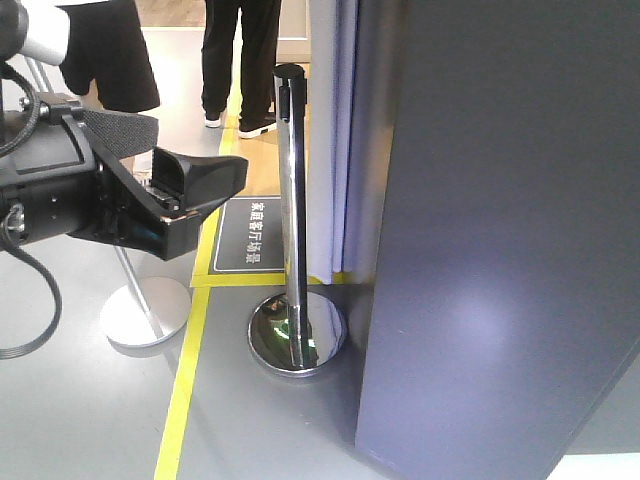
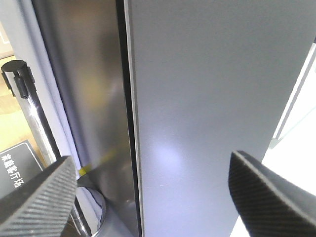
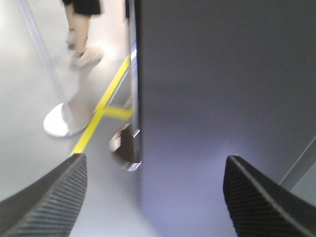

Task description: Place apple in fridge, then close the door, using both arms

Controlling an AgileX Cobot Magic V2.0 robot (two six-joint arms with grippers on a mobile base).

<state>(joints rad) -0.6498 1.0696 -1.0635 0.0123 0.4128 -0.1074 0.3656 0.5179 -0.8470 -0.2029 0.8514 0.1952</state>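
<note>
Front view, left edge: a black arm of thick cylindrical segments with a coiled cable ends in the left gripper, a matte black wedge-shaped tool. From this angle it cannot be told whether its fingers are spread. Behind it stand a white-based post and two people; only their legs are visible.

Centre: a chrome stanchion post with a black cap rises from a polished, mirror-like domed base. A black floor sign with white characters lies beside yellow floor tape on smooth grey flooring.

Right: the door is a tall, flat, dark grey panel with a satin sheen.

Left wrist view: the gripper's two ribbed, rubber-textured fingers stand wide apart with nothing between them. They face the door, which meets the fridge body along a narrow dark seam, so the door appears closed.

Right wrist view (blurred): the right gripper likewise shows two ridged black fingers spread apart and empty, aimed at the dark grey panel.

The apple is not visible in any view; the fridge interior is hidden.
</note>
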